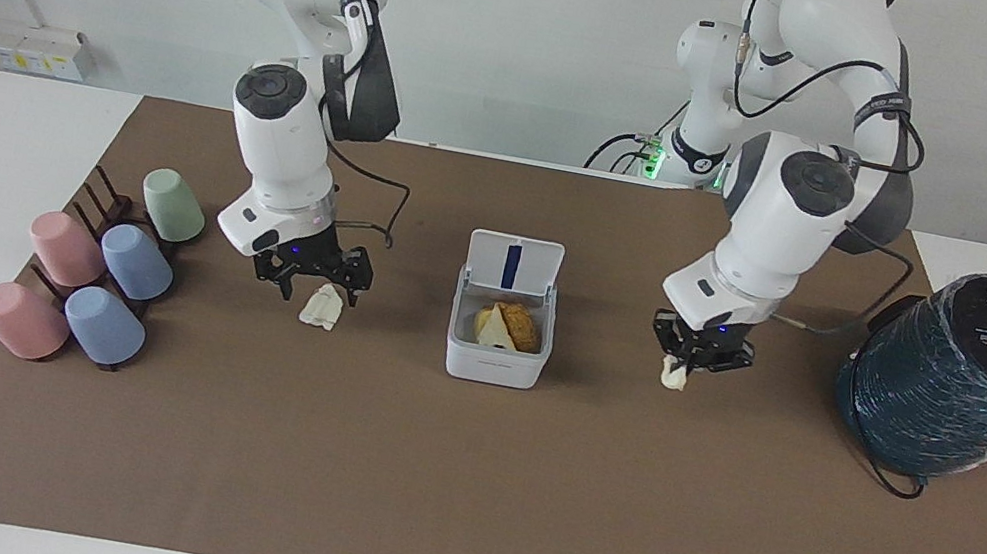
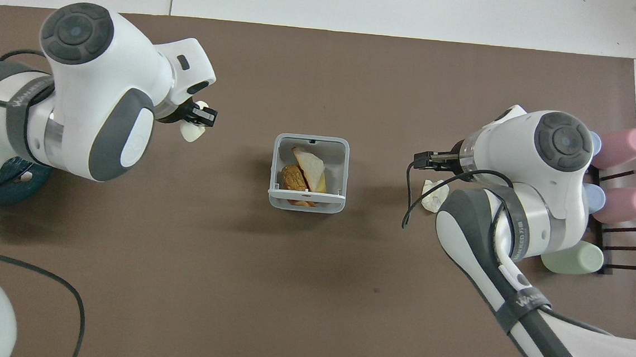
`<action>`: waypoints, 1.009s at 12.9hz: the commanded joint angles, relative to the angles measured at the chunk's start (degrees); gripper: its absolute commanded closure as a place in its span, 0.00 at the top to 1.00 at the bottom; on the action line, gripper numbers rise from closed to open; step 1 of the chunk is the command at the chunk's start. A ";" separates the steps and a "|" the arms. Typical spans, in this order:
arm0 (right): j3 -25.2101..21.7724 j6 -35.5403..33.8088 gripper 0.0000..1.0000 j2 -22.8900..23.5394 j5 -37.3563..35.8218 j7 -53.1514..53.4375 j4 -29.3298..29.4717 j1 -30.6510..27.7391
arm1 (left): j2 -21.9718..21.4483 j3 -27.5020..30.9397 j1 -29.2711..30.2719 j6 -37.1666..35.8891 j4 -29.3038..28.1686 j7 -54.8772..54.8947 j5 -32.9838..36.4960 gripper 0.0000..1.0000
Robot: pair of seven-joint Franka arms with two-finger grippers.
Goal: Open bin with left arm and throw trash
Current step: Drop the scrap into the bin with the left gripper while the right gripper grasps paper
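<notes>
The left gripper (image 1: 701, 352), right of centre, pinches a scrap (image 1: 672, 374) (light, soft, crushable); the right gripper (image 1: 310, 270), spread wide, hovers over another scrap (image 1: 323, 306), best pinched mid-body.

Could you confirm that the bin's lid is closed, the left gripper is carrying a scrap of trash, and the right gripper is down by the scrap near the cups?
Not quite: the bin has its lid open, standing upright, as the facing view shows, with trash already inside. The rest holds: the left gripper carries a pale scrap, and the right gripper is down by the scrap near the cups.
</notes>
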 commanded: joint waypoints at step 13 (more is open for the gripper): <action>0.89 6.45 0.19 -0.64 -1.40 -1.85 -10.63 -1.71 | -0.28 0.68 -14.98 7.98 -0.74 -25.71 -5.85 0.92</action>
